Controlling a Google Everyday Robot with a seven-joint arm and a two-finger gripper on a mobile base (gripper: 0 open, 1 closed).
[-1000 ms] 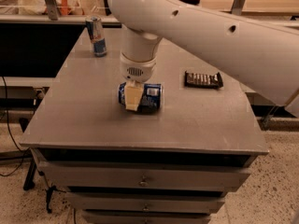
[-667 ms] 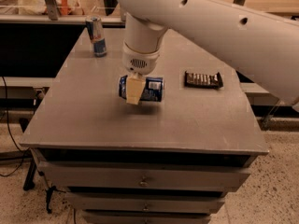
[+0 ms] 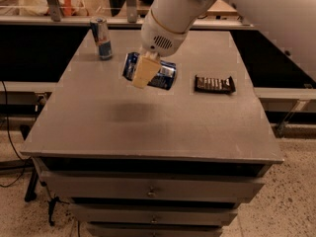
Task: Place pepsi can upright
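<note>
The pepsi can [image 3: 163, 74], dark blue with white label patches, is held on its side in the air above the grey table [image 3: 148, 117]. My gripper [image 3: 144, 69] is shut on its middle, with one tan finger [image 3: 142, 72] across the front of the can. The can's shadow lies on the table below and to the left of it. The white arm comes down from the upper right.
A slimmer, taller blue-and-silver can [image 3: 101, 37] stands upright at the table's back left. A dark wrapped snack bar [image 3: 214, 84] lies flat on the right side. The table has drawers below its front edge.
The gripper has lifted the pepsi can off the table; it rose and now hangs in the air, still on its side.
</note>
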